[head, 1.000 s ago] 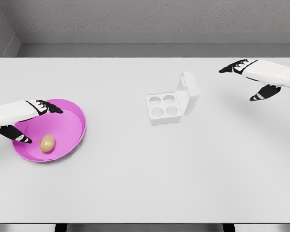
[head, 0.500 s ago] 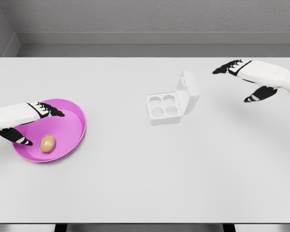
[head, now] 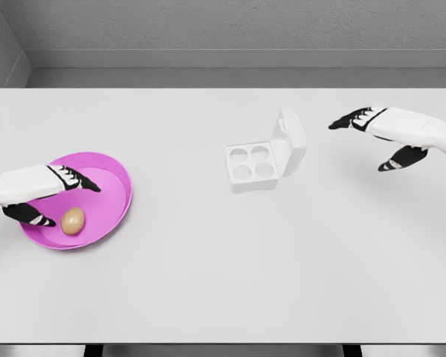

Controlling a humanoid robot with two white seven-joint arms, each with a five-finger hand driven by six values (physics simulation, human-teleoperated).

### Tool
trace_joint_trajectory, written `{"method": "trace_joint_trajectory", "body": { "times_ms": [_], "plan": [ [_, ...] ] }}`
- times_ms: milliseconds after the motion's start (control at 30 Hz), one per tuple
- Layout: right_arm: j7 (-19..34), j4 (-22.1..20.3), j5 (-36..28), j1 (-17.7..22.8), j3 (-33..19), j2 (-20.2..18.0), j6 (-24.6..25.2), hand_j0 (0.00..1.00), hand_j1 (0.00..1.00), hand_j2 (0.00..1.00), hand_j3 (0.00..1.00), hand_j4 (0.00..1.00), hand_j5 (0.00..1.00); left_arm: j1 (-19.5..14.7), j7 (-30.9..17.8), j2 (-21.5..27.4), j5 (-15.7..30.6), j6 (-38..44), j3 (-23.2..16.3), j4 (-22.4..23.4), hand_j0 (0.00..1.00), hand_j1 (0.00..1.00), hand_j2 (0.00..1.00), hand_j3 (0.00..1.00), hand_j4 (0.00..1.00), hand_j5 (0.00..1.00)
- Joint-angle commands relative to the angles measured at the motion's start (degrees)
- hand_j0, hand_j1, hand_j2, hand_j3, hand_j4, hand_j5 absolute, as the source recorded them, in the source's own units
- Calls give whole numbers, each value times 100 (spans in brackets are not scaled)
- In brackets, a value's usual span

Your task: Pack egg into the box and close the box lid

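A tan egg [head: 73,220] lies in a pink bowl [head: 111,186] at the left of the white table. My left hand [head: 59,199] hovers over the bowl with fingers spread, thumb just left of the egg, holding nothing. The white egg box [head: 253,165] stands near the table's middle, its four cups empty and its lid [head: 290,141] raised at the right side. My right hand [head: 368,137] hangs open to the right of the lid, apart from it.
The table's front edge [head: 223,343] runs along the bottom. A grey wall stands behind the table's far edge.
My left hand has sunk lower over the bowl, closer to the egg. My right hand has moved left toward the lid, then dipped slightly lower.
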Motion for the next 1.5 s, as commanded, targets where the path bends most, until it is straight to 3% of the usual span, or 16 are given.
{"method": "trace_joint_trajectory", "body": {
  "times_ms": [0, 1467],
  "plan": [
    [-3, 25, -32, 9, 45, -2, 17, 100, 100, 100, 100, 100, 100, 0, 2, 1, 15, 3, -18, -22, 88, 88, 88, 88, 88, 88],
    [-3, 113, -15, 26, -7, -45, 17, 100, 100, 100, 100, 100, 100, 299, 55, -8, -151, 3, -27, -118, 83, 83, 83, 83, 83, 83]
  ]
}}
